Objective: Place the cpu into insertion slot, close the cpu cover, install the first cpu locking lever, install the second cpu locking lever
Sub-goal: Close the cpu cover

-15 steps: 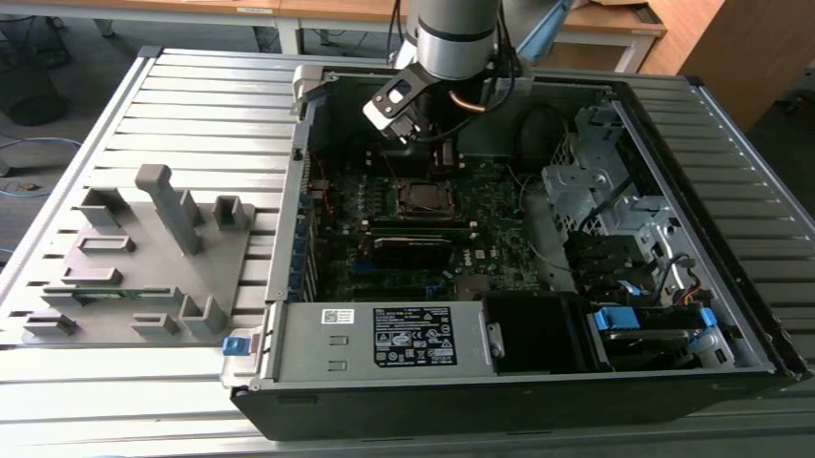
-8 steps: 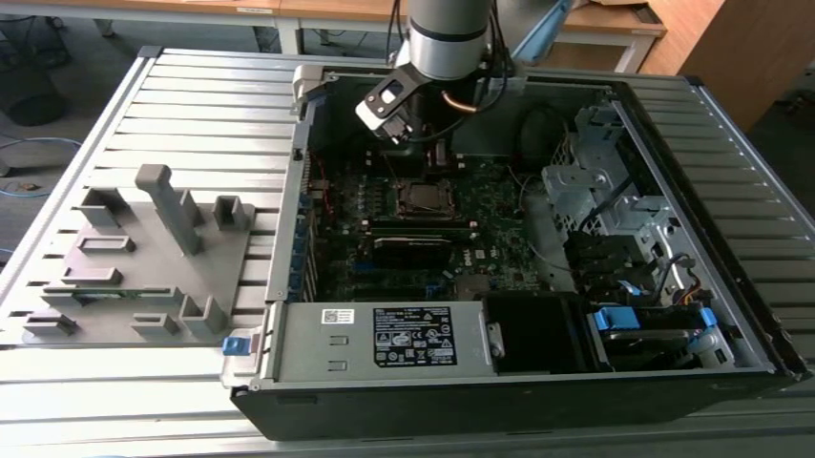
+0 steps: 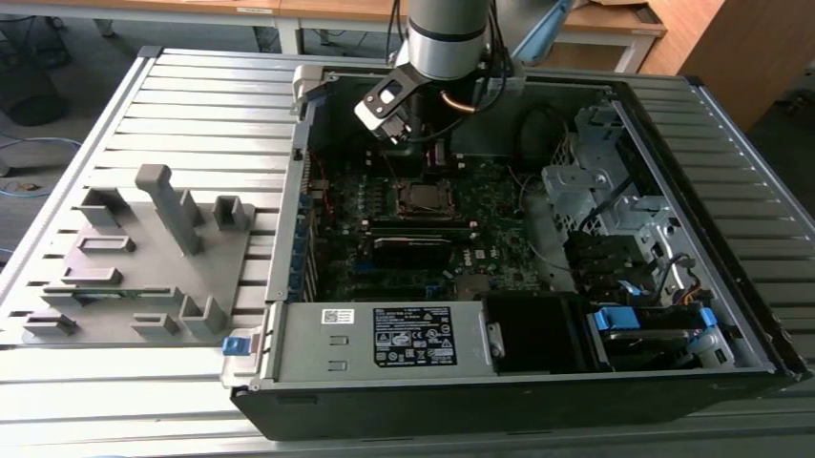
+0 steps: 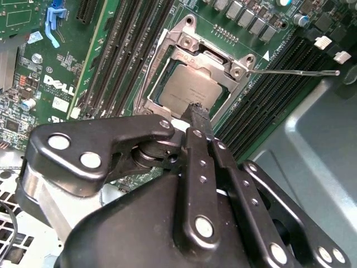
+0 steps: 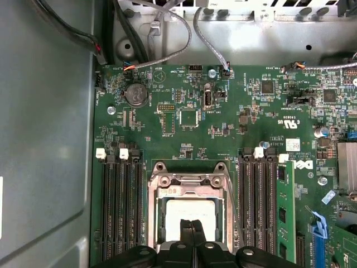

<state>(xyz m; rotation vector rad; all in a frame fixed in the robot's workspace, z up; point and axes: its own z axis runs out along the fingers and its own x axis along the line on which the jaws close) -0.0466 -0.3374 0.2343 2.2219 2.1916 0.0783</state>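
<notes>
The cpu lies flat in the insertion slot on the green motherboard. Over it lies the cpu cover, a silvery frame whose window leaves the chip's grey top showing. A thin wire locking lever sticks out free along one side of the socket. My gripper hangs just above the chip's near edge with its black fingers pressed together and nothing between them. In the exterior view the gripper hovers over the socket.
Memory slots flank the socket on both sides. The open computer case has tall walls, a drive cage on the exterior view's right and a power supply in front. A grey fixture plate lies outside on the slatted table.
</notes>
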